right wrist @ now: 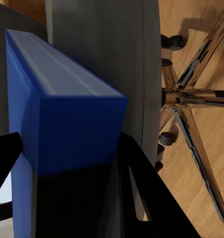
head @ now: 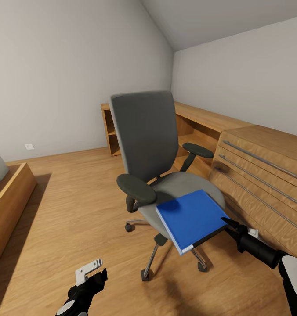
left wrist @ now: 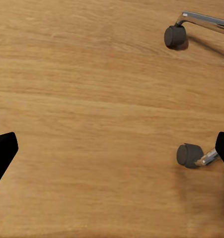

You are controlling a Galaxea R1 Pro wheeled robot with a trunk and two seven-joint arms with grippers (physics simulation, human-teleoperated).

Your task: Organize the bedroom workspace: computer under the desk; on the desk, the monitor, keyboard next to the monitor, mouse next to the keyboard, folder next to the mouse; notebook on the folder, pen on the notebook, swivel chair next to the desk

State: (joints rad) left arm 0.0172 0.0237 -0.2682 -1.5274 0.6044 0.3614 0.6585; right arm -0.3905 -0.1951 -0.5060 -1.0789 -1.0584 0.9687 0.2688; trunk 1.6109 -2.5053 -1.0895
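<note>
Two chair casters [left wrist: 189,155] on wooden floor [left wrist: 92,114]

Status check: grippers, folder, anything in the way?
Right gripper shut on blue folder, lifted off the swivel chair seat. Left gripper open, empty, above floor. Drawer unit close on the right.

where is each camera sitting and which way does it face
Head view: on the robot's head, looking forward and down at the swivel chair with the blue folder above its seat; left tool low, right tool at the folder.
Left wrist view: near the left tool, facing the wood floor and two chair casters; dark fingertips at the edges.
Right wrist view: near the right tool, facing the folder's corner, fingers on either side.
Shared: folder, chair base and floor in the head and right wrist views.
</note>
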